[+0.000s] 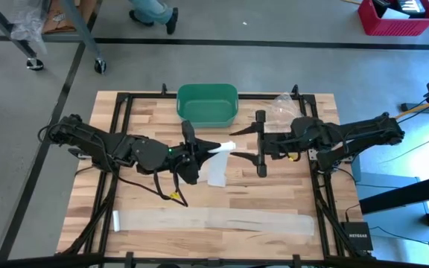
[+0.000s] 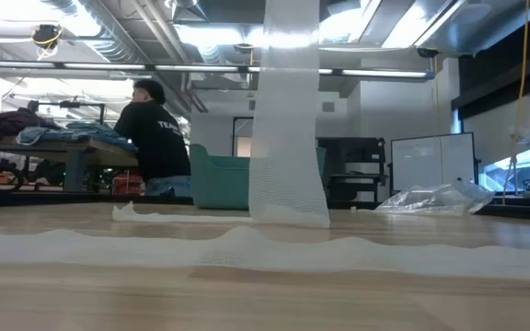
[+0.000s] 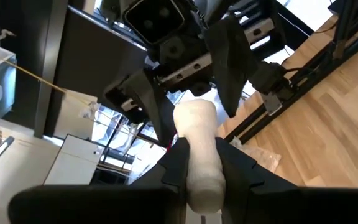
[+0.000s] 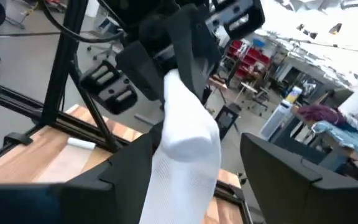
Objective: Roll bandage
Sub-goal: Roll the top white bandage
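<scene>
The left gripper is clamped on the rolled end of the bandage, held above the table middle with the roll pointing toward the right arm; in the left wrist view the 2 fingers press on either side of the white roll. This grip appears intended to present the roll's free end so that the opposite gripper can engage it. The right gripper faces the roll from the other side with its fingers spread wide; in the right wrist view the roll end sits between them and no contact with either finger can be confirmed, so it holds nothing. From the roll, the unwound tail hangs down to the table; in the low view it shows as a vertical strip whose lower end rests on the wood. Holding the roll aloft probably keeps the tail hanging straight for winding. A 2nd, long strip of bandage lies flat along the near edge of the table, well apart from both grippers. A green bin stands at the far edge, just beyond the grippers, and appears to contain nothing. A crumpled clear plastic bag lies beside the bin on the right arm's side; no contents can be made out in it.
</scene>
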You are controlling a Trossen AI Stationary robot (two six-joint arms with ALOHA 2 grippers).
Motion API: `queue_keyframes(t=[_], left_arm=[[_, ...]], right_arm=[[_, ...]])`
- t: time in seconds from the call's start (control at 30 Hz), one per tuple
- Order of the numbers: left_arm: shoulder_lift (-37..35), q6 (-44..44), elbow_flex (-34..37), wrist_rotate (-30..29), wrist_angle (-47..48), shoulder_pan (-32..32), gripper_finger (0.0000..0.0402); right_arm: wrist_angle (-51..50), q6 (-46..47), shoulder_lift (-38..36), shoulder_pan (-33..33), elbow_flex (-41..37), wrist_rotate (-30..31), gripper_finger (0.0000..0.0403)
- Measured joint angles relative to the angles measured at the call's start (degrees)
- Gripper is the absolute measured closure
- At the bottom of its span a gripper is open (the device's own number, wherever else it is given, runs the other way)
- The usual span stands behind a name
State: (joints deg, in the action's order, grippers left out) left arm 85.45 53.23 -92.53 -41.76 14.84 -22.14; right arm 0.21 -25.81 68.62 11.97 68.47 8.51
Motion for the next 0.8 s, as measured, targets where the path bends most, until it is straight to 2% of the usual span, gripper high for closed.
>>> queue_keyframes(t=[0.13,0.27,0.5,0.8], left_arm=[[0.0,-0.9,0.0,0.0,0.3,0.0,0.0351],[0.0,-1.1,0.0,0.0,0.3,0.0,0.0351],[0.0,-1.8,0.0,0.0,0.8,0.0,0.035],[0.0,-2.2,0.0,0.0,1.3,-0.2,0.035]], right_arm=[[1.5,-0.3,-0.1,0.0,0.0,-2.5,0.0171],[3.2,-0.3,0.5,0.0,0.0,-4.7,0.0203],[3.8,-2.1,2.5,0.0,0.0,-2.1,0.0247],[4.7,-3.5,2.5,0.0,0.0,-3.2,0.0298]])
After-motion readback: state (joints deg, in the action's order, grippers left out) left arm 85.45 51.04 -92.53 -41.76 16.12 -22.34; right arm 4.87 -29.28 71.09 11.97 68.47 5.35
